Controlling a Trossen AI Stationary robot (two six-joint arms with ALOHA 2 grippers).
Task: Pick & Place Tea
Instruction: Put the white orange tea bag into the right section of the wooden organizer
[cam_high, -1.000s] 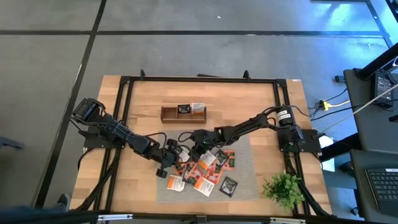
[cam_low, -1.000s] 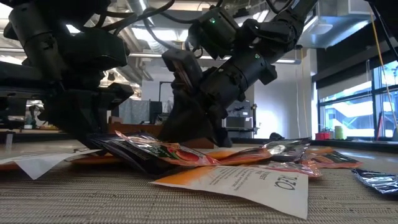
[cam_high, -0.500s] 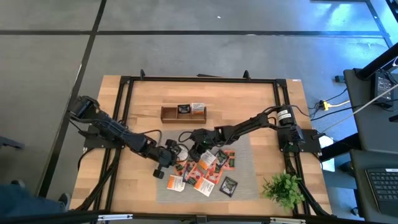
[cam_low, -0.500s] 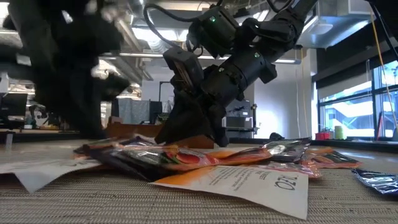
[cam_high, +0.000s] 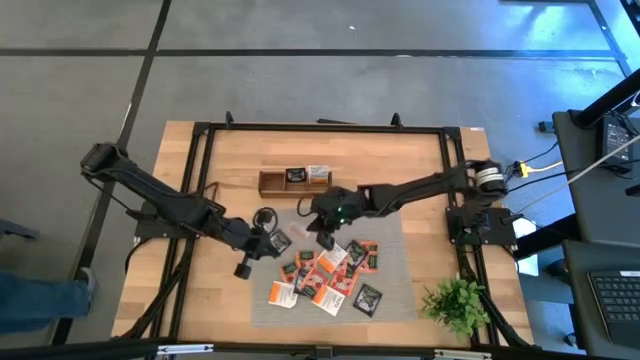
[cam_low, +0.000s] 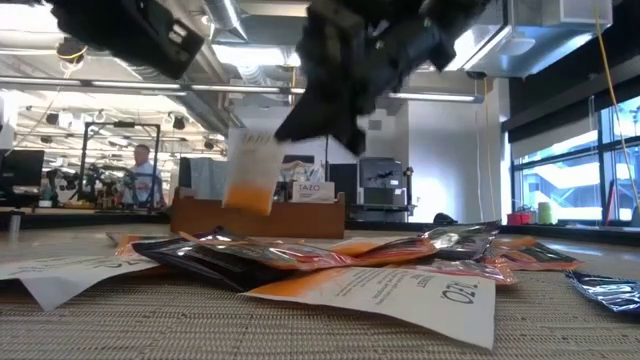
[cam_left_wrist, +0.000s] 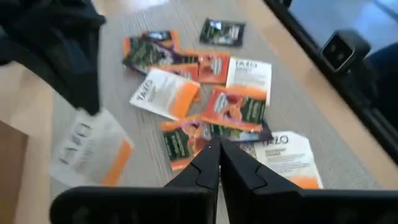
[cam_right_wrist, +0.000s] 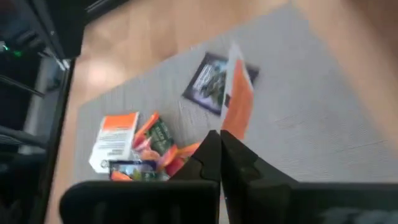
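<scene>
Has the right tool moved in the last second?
Yes. The right tool has lifted off the tea pile toward the tray, carrying a white-orange sachet.

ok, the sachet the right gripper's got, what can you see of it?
The sachet is a flat square packet that looks like paper, white above with an orange band along its lower edge; the print is unreadable. It hangs tilted in the air, pinched at one edge by the shut right gripper, clear of the pile on the grey mat.
</scene>
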